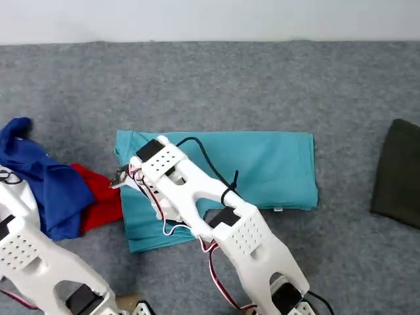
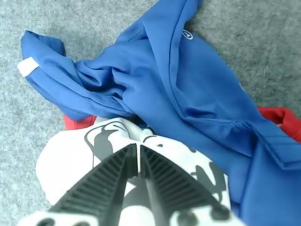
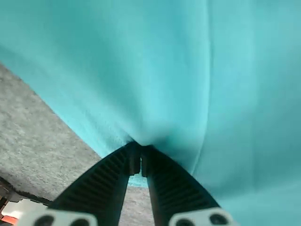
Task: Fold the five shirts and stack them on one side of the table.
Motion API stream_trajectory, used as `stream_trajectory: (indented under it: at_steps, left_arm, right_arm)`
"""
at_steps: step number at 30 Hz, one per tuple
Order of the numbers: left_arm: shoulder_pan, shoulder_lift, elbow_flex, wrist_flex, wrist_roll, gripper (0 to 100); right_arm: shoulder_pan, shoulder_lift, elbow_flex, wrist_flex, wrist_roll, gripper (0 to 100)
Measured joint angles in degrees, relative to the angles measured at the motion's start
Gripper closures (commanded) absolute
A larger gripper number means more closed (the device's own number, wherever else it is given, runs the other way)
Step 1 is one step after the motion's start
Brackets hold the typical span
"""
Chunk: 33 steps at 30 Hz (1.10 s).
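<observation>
While right jaws pinch the smooth teal shirt, left jaws sit closed.

grey table | teal shirt | blue shirt | red shirt | dark shirt

Both white plastic arms, the left arm at 7 o'clock and the right arm at 6 o'clock, carry dot-perforated panels, the right one trailing a black cable and red and white wires, while the left gripper and right gripper have black ribbed fingers.
</observation>
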Motion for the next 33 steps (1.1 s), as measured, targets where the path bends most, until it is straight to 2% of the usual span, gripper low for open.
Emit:
stream_trajectory:
  at_steps: [6,12,20,23,27,33]
  left_arm:
    - [0.0,0.0,-0.62,0.18,0.0,98]
    - [-0.26,0.0,-0.7,0.18,0.0,98]
    - [-2.9,0.0,-0.7,0.18,-1.58,98]
    - [-4.04,0.0,-0.7,0.18,-2.64,98]
    - [-5.01,0.0,-0.7,0.18,-3.6,98]
    - [-5.01,0.0,-0.7,0.18,-3.69,98]
  right_arm:
    - [-0.7,-3.52,0.18,0.0,-0.09,98.8]
    - [-6.59,-8.09,0.18,-1.76,0.0,98.8]
    - [-10.64,-6.77,0.18,-15.12,0.0,98.8]
    - [-11.78,-4.48,0.18,-16.97,0.0,98.8]
    - [-12.92,-4.22,0.18,-15.38,0.0,98.8]
    - [-13.71,-4.22,-1.93,-4.84,0.0,98.6]
